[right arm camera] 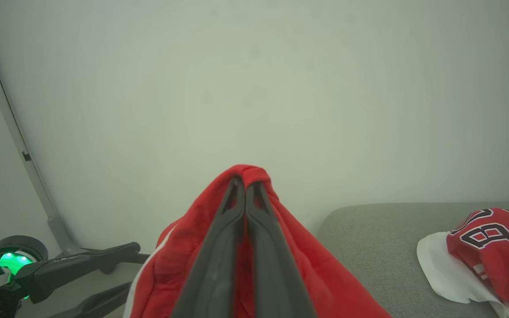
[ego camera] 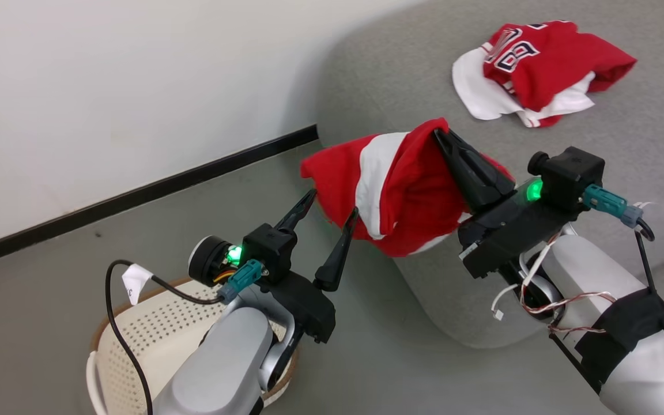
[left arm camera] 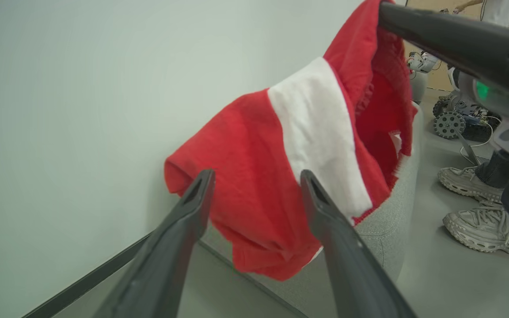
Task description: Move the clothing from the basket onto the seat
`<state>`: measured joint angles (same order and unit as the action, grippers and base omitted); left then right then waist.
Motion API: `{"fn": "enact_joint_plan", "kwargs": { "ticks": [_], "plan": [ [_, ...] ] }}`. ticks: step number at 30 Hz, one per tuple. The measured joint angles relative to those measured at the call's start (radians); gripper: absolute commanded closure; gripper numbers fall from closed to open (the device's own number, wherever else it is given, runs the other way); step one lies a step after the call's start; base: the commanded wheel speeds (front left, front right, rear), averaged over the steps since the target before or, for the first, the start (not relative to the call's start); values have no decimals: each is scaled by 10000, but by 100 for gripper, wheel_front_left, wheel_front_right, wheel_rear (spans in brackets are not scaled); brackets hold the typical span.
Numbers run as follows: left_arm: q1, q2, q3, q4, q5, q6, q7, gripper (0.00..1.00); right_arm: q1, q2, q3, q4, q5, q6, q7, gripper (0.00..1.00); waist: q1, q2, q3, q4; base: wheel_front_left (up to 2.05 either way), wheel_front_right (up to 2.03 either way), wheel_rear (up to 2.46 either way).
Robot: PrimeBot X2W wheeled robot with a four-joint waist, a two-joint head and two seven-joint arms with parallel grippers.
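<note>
My right gripper (ego camera: 442, 135) pinches the red shorts (ego camera: 401, 190) by a fold, and their white band hangs over the rounded corner of the grey seat (ego camera: 389, 75). My left gripper (ego camera: 334, 203) hovers just beside them, fingers spread and empty, its forearm crossing the perforated basket (ego camera: 153, 340). A red jersey (ego camera: 545, 63) lies crumpled farther back on the seat.

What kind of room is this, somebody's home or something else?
Probably a robot test room dressed like a home: a grey sofa seat and laundry basket stand on a grey floor by a blank wall, and a wheeled machine is parked behind.
</note>
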<state>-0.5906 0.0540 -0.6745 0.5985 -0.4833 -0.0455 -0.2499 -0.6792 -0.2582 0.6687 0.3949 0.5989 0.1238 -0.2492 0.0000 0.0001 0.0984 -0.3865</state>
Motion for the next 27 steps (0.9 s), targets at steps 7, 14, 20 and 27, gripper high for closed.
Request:
{"fn": "enact_joint_plan", "kwargs": {
  "ticks": [7, 14, 20, 27],
  "plan": [
    [-1, -13, -27, 98, 19, -77, 0, 0, 78, -77, -374, -272, -17, 0, 0, 100, 0, 0, 71, -740, 0, 0, 0],
    [-8, -81, -249, 196, 134, -86, 0, 0, 110, -836, -1453, -598, -190, -19, 0, 100, 0, 0, 367, -1031, 0, 0, 0],
    [-25, -71, -378, 322, 232, -86, 0, 0, -590, -1567, -2431, -688, -397, -107, -2, 100, 0, 0, 754, -1043, 0, 0, 0],
    [-268, -69, -525, 364, 449, -82, 0, 0, -1281, -2284, -3603, -422, -353, -186, -44, 100, 0, 0, 1298, -897, 0, 0, 0]
  ]
}}
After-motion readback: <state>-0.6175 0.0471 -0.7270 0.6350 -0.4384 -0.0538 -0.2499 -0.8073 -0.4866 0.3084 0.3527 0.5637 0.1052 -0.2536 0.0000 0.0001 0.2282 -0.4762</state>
